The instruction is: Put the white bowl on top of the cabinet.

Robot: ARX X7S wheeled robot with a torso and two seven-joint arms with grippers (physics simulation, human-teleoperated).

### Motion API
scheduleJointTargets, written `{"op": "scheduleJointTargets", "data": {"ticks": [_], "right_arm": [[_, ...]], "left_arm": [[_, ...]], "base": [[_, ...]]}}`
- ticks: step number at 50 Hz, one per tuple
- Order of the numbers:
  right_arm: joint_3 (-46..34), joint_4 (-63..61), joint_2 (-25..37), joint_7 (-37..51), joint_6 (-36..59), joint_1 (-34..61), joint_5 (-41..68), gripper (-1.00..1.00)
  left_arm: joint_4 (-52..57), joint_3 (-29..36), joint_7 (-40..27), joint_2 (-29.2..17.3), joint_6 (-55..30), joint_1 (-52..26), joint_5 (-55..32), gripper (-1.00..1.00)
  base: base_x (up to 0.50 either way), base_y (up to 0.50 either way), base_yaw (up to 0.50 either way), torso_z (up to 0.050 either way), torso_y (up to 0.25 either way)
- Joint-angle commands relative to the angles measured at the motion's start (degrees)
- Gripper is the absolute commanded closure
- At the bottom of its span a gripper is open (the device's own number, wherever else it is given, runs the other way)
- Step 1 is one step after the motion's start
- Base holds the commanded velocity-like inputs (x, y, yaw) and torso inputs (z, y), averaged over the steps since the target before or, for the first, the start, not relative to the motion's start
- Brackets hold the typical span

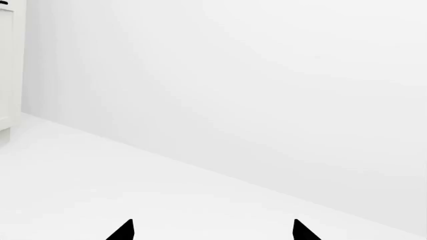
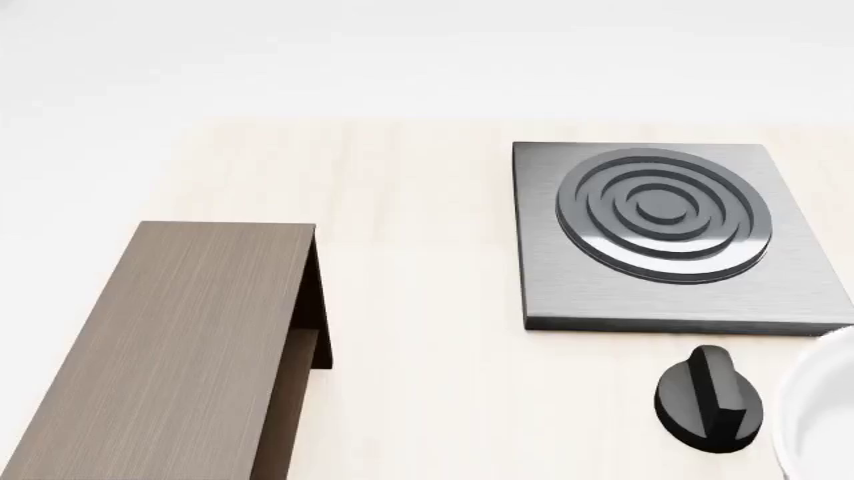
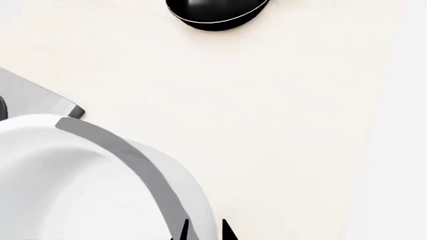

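Observation:
The white bowl (image 3: 73,185) fills the near part of the right wrist view; only its edge (image 2: 825,410) shows at the right border of the head view. My right gripper (image 3: 205,231) has its two dark fingertips close together, one on each side of the bowl's wall at the rim. The cabinet (image 2: 174,340) is a long dark brown box at the head view's lower left, its flat top bare, with a recessed shelf along its right side. My left gripper (image 1: 213,231) is open and empty, facing a white floor and wall. Neither gripper shows in the head view.
A grey square stove plate (image 2: 667,235) with ringed burner lies on the pale table (image 2: 414,300), right of the cabinet. A black knob (image 2: 710,398) sits in front of it, beside the bowl. A black frying pan (image 3: 213,12) lies beyond the bowl. A white cupboard (image 1: 8,65) stands at the room's edge.

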Motion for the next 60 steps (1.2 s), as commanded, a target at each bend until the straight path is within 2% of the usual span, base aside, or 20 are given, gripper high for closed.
{"op": "scheduleJointTargets", "data": {"ticks": [1,11,31,41,60], "right_arm": [[3.1,-7.2,2.7,2.9,3.1,7.0,-2.0,1.0],[3.2,-7.3,0.0,4.0,9.1,14.7,-1.3,1.0],[1.2,-2.4,-5.1,1.2,15.3,22.0,-0.9,1.0],[-1.3,2.2,-9.8,0.8,20.4,27.9,-1.7,1.0],[-5.5,9.5,-18.1,-5.4,28.8,36.5,-3.5,1.0]], "left_arm": [[0.0,0.0,0.0,0.0,0.0,0.0,-0.1,-1.0],[-0.2,0.1,0.1,0.0,0.1,-0.1,-0.2,-1.0],[-0.3,0.2,0.2,-0.1,0.2,-0.1,-0.6,-1.0],[-0.5,0.1,0.4,-0.1,0.4,-0.2,-1.0,-1.0],[-0.5,0.1,0.4,-0.1,0.6,0.0,-1.0,-1.0]], "base": [[0.0,0.0,0.0,0.0,0.0],[0.0,0.0,0.0,0.0,0.001],[0.0,0.0,0.0,0.0,0.001],[0.0,0.0,0.0,0.0,0.001],[0.0,0.0,0.0,0.0,0.002]]}}
